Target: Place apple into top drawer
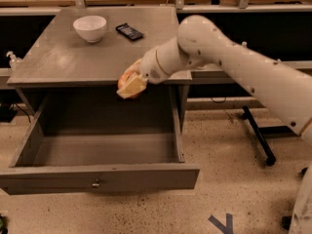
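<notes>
My gripper (130, 85) hangs at the front edge of the grey table top (63, 62), above the back right part of the open top drawer (102, 175). It is shut on the apple (125, 77), of which only a reddish patch shows between the cream finger pads (132, 87). The drawer is pulled far out towards me; its inside is bare and a small metal knob (96, 184) sits at the centre of its front panel. My white arm (234, 67) reaches in from the right.
A white bowl (90, 28) and a dark phone (129, 31) sit at the back of the table top. A small bottle (11, 60) stands at the left. A black stand leg (257, 135) lies on the speckled floor to the right.
</notes>
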